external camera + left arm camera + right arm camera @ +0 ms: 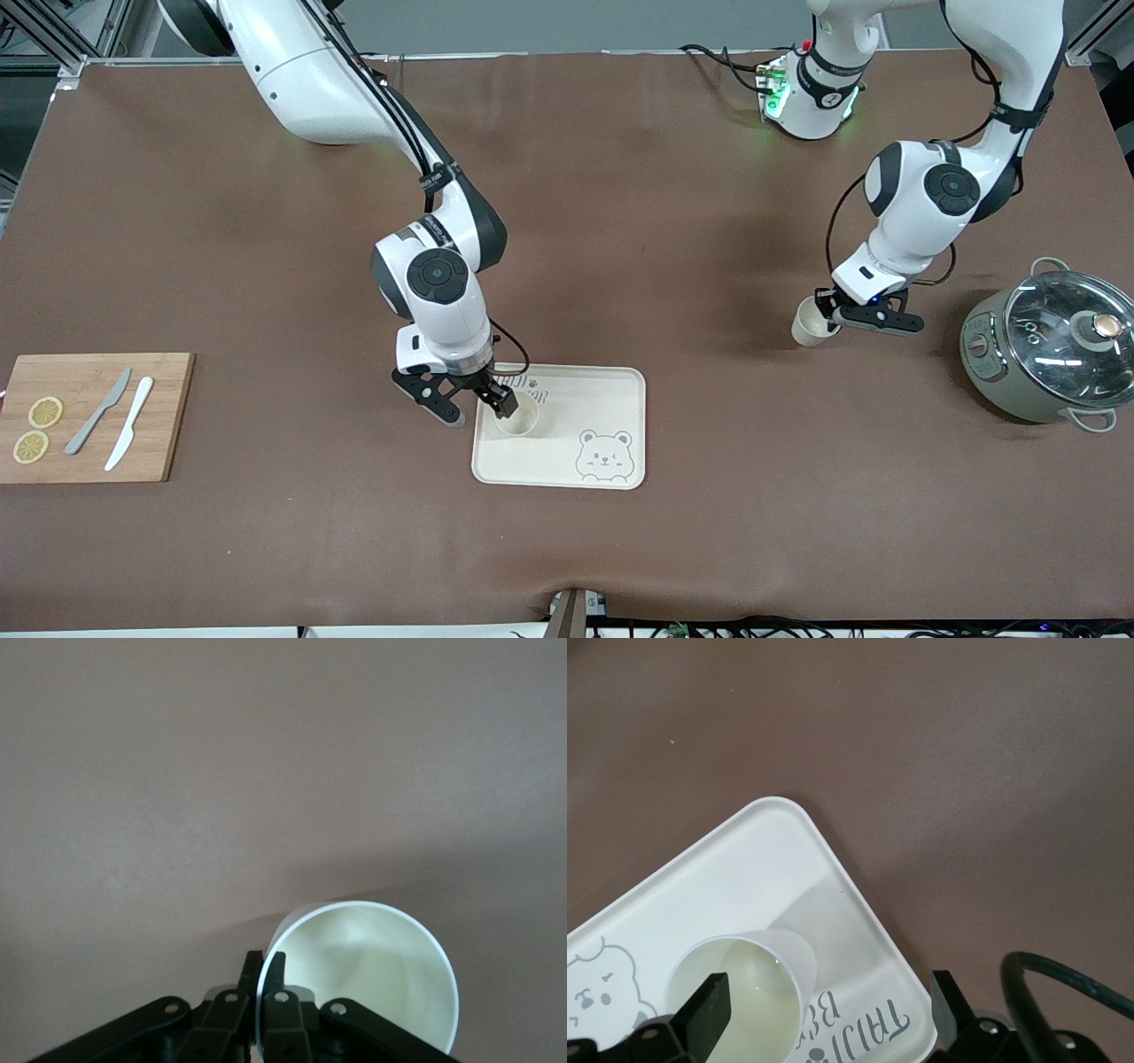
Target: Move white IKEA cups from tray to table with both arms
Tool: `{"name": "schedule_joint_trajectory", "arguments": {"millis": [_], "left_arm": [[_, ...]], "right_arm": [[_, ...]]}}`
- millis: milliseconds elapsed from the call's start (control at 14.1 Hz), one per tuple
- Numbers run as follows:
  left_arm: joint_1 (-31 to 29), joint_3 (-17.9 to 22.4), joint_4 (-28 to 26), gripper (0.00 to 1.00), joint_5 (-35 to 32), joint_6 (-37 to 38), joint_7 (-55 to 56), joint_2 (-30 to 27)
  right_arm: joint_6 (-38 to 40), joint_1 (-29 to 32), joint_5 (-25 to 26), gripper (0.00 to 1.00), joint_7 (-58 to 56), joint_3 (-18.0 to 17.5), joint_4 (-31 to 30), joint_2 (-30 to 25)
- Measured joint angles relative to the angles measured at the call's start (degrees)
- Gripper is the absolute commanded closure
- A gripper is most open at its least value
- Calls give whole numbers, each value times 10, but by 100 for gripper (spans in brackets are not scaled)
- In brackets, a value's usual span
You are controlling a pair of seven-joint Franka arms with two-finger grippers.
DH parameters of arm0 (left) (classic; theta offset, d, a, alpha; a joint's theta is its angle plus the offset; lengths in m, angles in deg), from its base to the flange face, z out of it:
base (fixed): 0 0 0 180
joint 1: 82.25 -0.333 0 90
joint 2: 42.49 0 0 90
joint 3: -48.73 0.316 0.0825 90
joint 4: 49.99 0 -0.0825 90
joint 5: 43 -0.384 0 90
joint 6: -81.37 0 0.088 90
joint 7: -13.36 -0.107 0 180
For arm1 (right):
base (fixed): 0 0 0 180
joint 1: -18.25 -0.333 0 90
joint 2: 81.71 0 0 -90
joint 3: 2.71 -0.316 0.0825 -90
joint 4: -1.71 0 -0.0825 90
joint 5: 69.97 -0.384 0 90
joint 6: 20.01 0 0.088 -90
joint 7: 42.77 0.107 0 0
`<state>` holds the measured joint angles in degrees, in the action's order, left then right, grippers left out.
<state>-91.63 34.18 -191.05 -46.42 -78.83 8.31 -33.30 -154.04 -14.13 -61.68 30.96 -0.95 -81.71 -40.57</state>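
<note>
Brown matte bench [620,221], wide, lit from above; grey frame rails at the upper corners; cables along the edge nearest the front camera.

Toward the right arm's end: wooden cutting board [93,416] bearing two lemon slices [37,429], a grey knife [97,411] and a white knife [129,435]. Near the middle: cream bear tray [602,403] with printed bear face and lettering. Toward the left arm's end: grey-green pot [1041,350] with glass lid.

Right arm: reaching down from its base, wrist vertical over the tray; right gripper [478,406] spread wide, one finger over the rim of a white cup [517,416] standing upright in the tray, the other outside it; nothing clamped; same cup [744,979] seen from the right wrist between the open fingers.

Left arm: elbow folded, forearm slanted down toward the bench between tray and pot; left gripper [828,312] pinched tight on the rim of a second white cup [811,322], tilted; contact with the bench unclear; wrist view showing fingers [266,997] nipping the wall of that cup [372,966].
</note>
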Motion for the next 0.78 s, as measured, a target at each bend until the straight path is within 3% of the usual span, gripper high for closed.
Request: {"name": "schedule_joint_trajectory", "arguments": {"millis": [141, 566, 778], "left_arm": [[-5, -1, -8, 100, 20, 0, -22, -3], [-5, -11, -26, 100, 170, 0, -148, -13], [-5, -15, -30, 100, 186, 0, -171, -13]], "right_arm": [[-1, 0, 1, 0, 13, 1, 0, 5], [-22, -4, 7, 0, 52, 0, 3, 29], [-23, -8, 7, 0, 75, -1, 4, 36]]}}
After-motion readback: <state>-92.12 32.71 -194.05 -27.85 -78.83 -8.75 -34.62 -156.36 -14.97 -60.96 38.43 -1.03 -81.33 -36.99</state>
